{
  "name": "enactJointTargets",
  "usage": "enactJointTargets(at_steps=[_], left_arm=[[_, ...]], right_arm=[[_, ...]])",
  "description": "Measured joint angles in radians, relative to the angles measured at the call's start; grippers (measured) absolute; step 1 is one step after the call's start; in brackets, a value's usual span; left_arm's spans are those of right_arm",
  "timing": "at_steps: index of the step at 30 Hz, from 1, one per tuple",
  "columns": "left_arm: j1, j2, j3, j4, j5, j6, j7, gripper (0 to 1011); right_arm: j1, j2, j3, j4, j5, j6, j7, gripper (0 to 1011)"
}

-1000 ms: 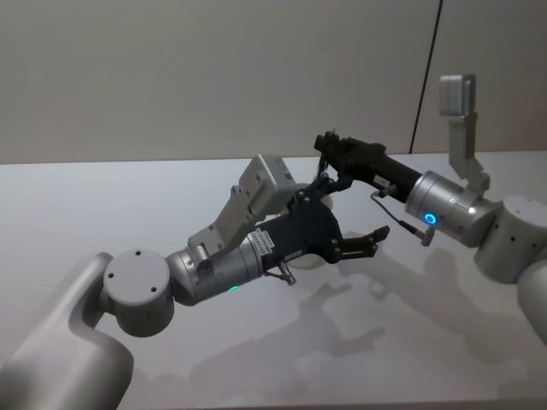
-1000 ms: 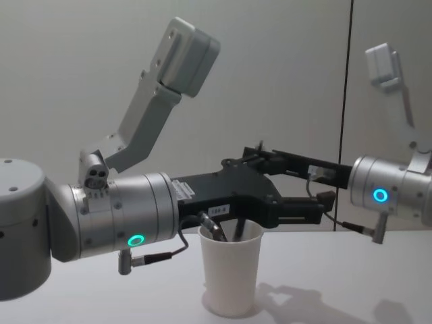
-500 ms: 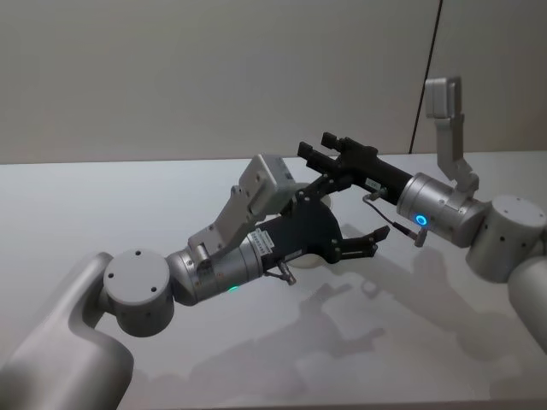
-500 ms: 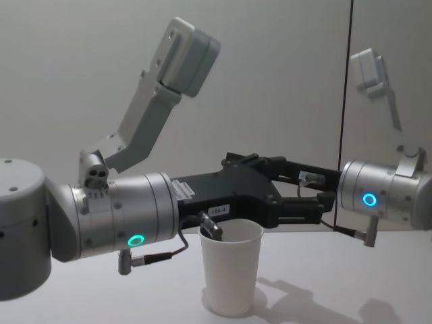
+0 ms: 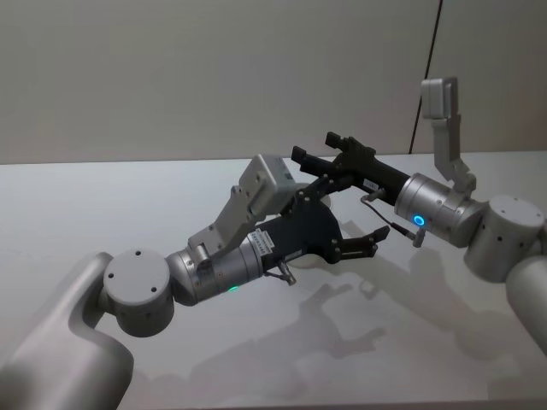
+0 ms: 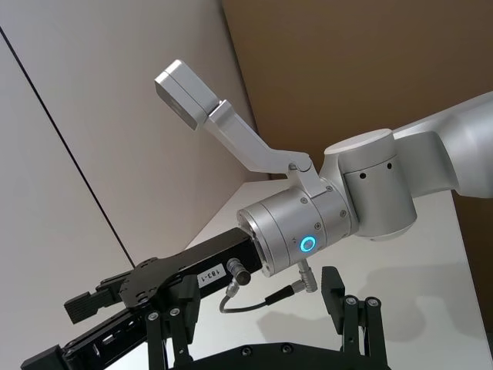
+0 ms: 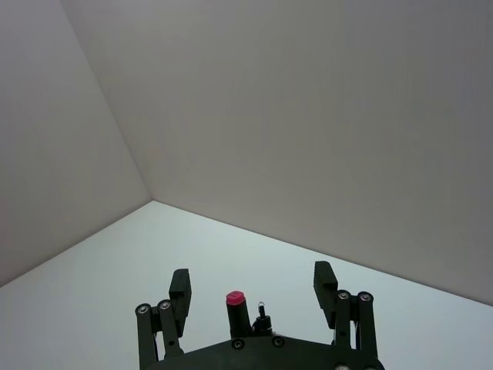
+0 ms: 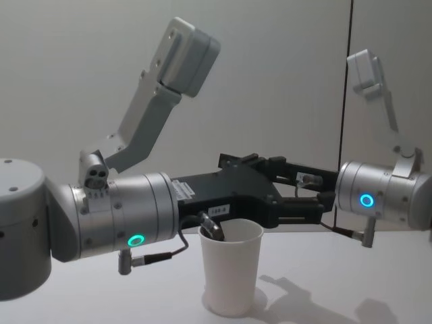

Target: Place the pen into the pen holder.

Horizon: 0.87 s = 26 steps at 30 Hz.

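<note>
The pen holder (image 8: 231,273), a white paper cup, stands upright on the table in the chest view. My left gripper (image 8: 307,208) hangs just above its rim, open, with nothing between its fingers. In the head view this left gripper (image 5: 352,213) covers the cup. My right gripper (image 5: 318,152) reaches in from the right above the left one, and it shows behind it as the right gripper (image 8: 233,160) in the chest view. In the right wrist view its fingers (image 7: 180,287) are spread wide. A short red-tipped stub (image 7: 235,299) stands between them, touching neither. I cannot tell whether that is the pen.
The white table (image 5: 102,196) stretches to a plain wall, with a dark vertical seam (image 5: 426,77) at the right. The left arm's camera mount (image 8: 177,57) rises high over the cup. A cable plug (image 8: 212,228) of the left wrist hangs at the cup's rim.
My right arm has slid leftward, carrying its open gripper farther over the left gripper. The left arm and the cup have stayed where they were.
</note>
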Motion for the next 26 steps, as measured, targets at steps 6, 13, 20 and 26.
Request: enactJointTargets(at_steps=[6,13,20,26], left_arm=[[0.000,0.000,0.000,0.000,0.000,0.000,0.000,1003],[0.000,0.000,0.000,0.000,0.000,0.000,0.000,1003],[0.000,0.000,0.000,0.000,0.000,0.000,0.000,1003],[0.000,0.000,0.000,0.000,0.000,0.000,0.000,1003]], right_arm=[[0.001,-0.001,-0.001,0.002,-0.001,-0.001,-0.001,1001],[0.001,-0.001,-0.002,0.003,-0.002,-0.001,-0.001,1001],[0.002,-0.002,-0.002,0.004,-0.002,-0.002,-0.001,1001],[0.002,-0.002,-0.002,0.004,-0.002,-0.002,-0.001,1001]])
